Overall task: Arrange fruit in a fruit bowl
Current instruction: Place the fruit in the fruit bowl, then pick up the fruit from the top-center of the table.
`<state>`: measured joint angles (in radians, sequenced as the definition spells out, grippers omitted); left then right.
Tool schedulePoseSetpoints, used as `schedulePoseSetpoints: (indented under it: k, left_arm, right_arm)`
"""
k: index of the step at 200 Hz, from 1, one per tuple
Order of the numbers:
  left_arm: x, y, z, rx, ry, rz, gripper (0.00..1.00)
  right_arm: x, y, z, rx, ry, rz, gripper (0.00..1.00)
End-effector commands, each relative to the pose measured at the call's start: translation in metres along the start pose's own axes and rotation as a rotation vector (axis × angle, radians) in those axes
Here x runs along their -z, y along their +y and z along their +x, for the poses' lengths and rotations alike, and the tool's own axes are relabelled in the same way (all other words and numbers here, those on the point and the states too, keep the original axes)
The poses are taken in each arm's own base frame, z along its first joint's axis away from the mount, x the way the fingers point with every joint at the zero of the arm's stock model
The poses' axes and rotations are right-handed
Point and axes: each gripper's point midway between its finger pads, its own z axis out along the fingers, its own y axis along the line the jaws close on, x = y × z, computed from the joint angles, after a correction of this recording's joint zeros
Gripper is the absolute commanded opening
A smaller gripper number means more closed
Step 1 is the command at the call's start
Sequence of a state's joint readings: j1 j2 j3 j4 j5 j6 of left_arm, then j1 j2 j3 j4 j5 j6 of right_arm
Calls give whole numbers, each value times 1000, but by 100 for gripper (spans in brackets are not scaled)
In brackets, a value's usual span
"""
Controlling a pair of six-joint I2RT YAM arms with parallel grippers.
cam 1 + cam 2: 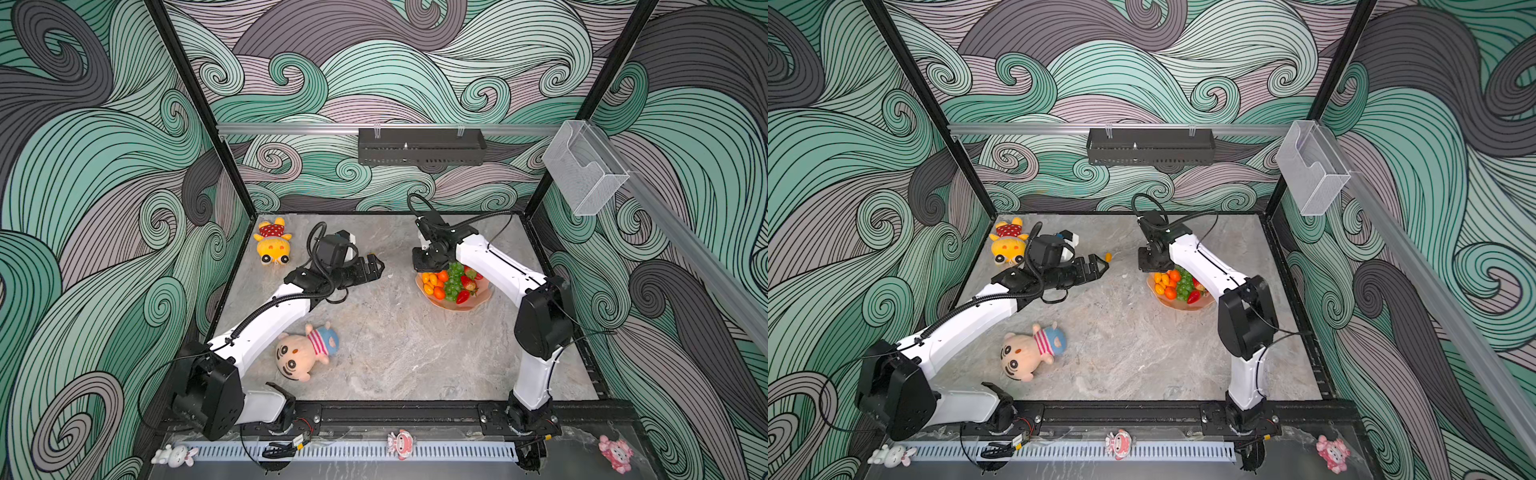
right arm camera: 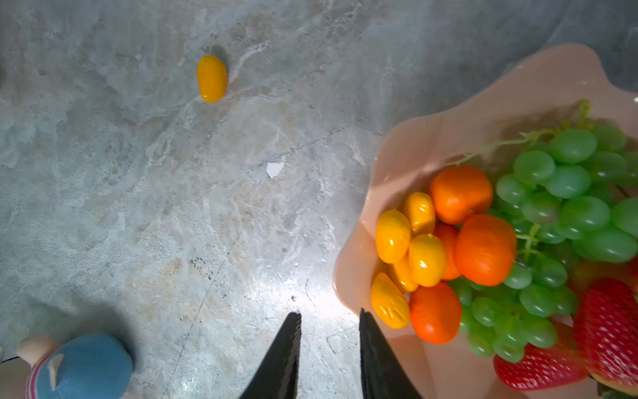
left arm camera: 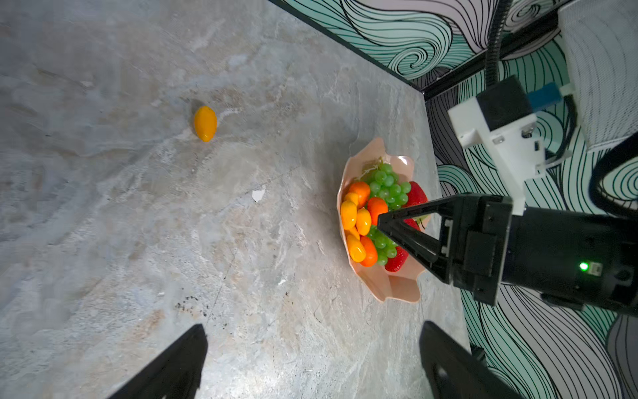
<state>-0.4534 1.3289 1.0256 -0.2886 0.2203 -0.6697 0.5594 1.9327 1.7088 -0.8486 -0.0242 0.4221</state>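
A: Status on the fruit bowl (image 1: 457,308)?

B: Sits flat on the table (image 1: 395,365), partly under the right arm in both top views. It's loaded. Grape bunch (image 2: 569,179) runs across the middle. Tangerines (image 2: 483,248) and a cluster of kumquats (image 2: 426,259) are on the side facing the left arm. Strawberries (image 2: 607,317) are on the other side of the grapes.

A: Anything outside the bowl?

B: One loose kumquat (image 3: 205,123). It lies on bare table, well apart from the bowl, on the left arm's side of it.

A: Right gripper?

B: Right gripper (image 2: 329,312) hangs at the bowl's rim, on the kumquat-cluster side, pointing down. Jaws stand a narrow gap apart, nothing between them. In the right wrist view one finger overlaps the rim. Cannot tell if it touches.

A: Left gripper?

B: Left gripper (image 3: 312,328) is spread wide and empty. It points toward the bowl from well apart. In a top view the loose kumquat (image 1: 1108,256) lies just beside its fingertips, no contact visible.

A: Clutter near the bowl?

B: Two plush toys, both well apart from the bowl on the left arm's side. Striped-shirt doll (image 1: 305,353) lies on its back beside the left forearm. Yellow doll (image 1: 272,245) lies at the far corner of the table.
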Motion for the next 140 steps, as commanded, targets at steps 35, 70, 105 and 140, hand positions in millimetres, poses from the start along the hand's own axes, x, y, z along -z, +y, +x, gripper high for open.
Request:
schedulePoseSetpoints:
  k: [35, 70, 105, 140]
  left_arm:
    - [28, 43, -14, 78, -44, -48, 99]
    - [42, 65, -23, 118, -88, -71, 99]
    - [51, 82, -30, 162, -108, -79, 99]
    - [59, 94, -37, 195, -127, -79, 99]
  right_arm:
    - [-36, 47, -19, 74, 28, -27, 32]
    - [-62, 65, -33, 77, 52, -36, 33]
    - [-84, 76, -46, 73, 59, -48, 35]
    - [-103, 85, -54, 61, 57, -74, 39]
